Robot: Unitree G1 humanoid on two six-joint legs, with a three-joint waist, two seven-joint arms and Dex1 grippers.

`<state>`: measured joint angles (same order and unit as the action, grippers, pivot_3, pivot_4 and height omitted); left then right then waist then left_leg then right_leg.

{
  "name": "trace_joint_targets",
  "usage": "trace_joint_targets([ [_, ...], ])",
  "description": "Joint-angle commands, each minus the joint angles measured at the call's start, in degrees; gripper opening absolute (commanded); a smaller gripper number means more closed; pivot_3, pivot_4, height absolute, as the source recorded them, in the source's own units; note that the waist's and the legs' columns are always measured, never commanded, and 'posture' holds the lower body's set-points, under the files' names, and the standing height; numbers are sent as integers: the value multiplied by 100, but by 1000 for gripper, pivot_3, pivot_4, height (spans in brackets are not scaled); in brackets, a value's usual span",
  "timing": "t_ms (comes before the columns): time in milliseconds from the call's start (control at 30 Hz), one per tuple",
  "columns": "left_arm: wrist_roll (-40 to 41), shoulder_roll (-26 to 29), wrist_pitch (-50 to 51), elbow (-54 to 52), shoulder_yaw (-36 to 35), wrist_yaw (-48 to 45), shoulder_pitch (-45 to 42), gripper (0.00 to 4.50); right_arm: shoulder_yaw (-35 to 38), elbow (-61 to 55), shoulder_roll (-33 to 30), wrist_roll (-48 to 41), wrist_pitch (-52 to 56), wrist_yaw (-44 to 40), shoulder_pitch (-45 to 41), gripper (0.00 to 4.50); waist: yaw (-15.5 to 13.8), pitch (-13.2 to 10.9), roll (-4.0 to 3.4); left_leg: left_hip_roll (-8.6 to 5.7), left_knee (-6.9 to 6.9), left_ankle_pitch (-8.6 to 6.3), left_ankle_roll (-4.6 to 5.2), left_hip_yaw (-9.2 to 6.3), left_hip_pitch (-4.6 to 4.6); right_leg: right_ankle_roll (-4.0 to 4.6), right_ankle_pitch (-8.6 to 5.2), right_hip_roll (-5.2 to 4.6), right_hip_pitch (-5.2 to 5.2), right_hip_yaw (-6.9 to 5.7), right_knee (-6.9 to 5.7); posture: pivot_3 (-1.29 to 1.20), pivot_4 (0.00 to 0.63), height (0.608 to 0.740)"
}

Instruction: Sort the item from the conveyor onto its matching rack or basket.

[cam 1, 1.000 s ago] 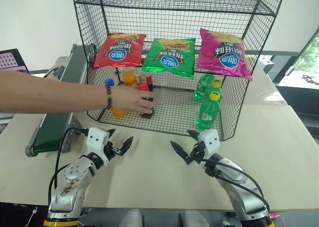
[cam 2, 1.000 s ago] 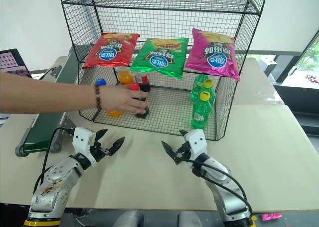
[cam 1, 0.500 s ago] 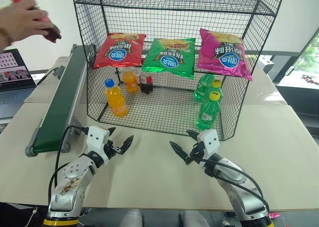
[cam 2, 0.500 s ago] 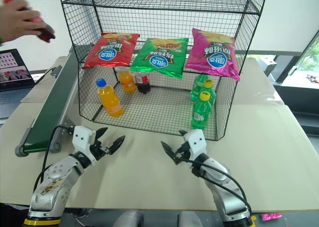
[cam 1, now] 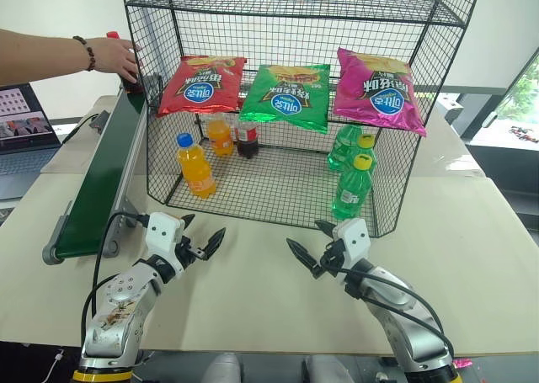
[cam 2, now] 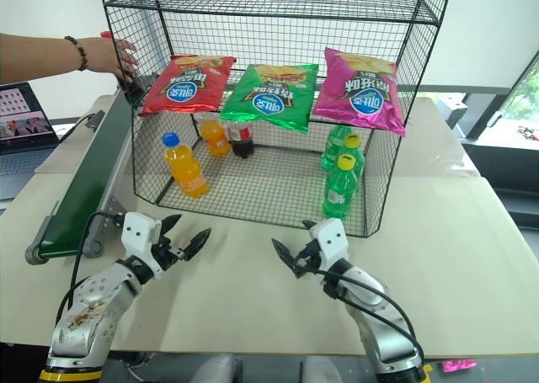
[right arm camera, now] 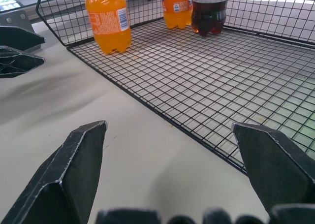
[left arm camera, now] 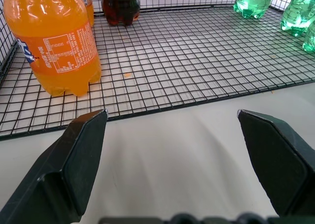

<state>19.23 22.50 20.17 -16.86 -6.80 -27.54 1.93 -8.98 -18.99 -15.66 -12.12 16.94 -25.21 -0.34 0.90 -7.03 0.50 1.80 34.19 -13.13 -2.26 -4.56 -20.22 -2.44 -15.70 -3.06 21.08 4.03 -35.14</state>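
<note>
From the left eye view, the cola bottle [cam 1: 132, 85] is at about ten o'clock, gripped in a person's hand [cam 1: 124, 61] right over the far end of the conveyor [cam 1: 101, 177], just beside the rack [cam 1: 383, 160] at twelve. The hand covers most of the bottle. The red cap pokes out above the hand and the dark base below it, so its long axis looks near upright, with the cap leaning slightly toward eleven o'clock. I cannot tell whether the base is touching the belt. The left gripper [cam 1: 203, 235] at seven o'clock and the right gripper [cam 1: 306, 238] at five both hover over the table with jaws spread and nothing in them, well apart from the bottle. The right eye view shows the same layout. In the left wrist view the left gripper's fingers [left arm camera: 78, 155] gape wide toward the rack floor, where an orange soda bottle [left arm camera: 54, 42] stands. Another cola bottle [left arm camera: 119, 6] and some green bottles [left arm camera: 256, 1] stand further back. The right wrist view shows the right gripper's fingers [right arm camera: 74, 170] equally parted. The bottle is likely light for its size, with a firm but slightly squeezable body and smooth, slippery plastic, and it would tip easily. The safest place to hold it is probably the labelled mid-body, squarely across its width.
</note>
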Motion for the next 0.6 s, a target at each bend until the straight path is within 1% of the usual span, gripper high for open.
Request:
trace_joint_targets([
  [33,222,84,90,-378,-312,20,87,4500,60,-157,2,-60,-59,-58,-102,4493,3,0,0,0,0,0,0,0,0,0,0,0,0,0,0,0,150,738],
  [233,958,277,621,-1450,-1167,176,451,4500,319,-420,-427,-520,309,-583,-445,4493,9,-2,1,2,0,0,0,0,-1,1,0,0,1,0,0,0,150,738],
  [333,1425,229,847,-1980,-1905,579,618,4500,407,-613,-714,-921,643,-1006,-784,4493,10,-2,2,1,1,0,0,0,1,-2,-1,-1,-2,0,1,0,150,738],
  [433,1671,89,884,-2127,-2529,1039,693,4500,350,-691,-889,-1324,989,-1403,-1268,4493,13,-3,3,3,1,0,1,0,1,0,0,0,-2,0,0,0,150,738],
  [600,1637,-137,714,-2026,-3141,1790,580,4500,227,-542,-937,-1939,1423,-2039,-2236,4493,11,-1,2,3,2,0,1,-3,3,3,2,3,-3,-1,-1,0,150,738],
])
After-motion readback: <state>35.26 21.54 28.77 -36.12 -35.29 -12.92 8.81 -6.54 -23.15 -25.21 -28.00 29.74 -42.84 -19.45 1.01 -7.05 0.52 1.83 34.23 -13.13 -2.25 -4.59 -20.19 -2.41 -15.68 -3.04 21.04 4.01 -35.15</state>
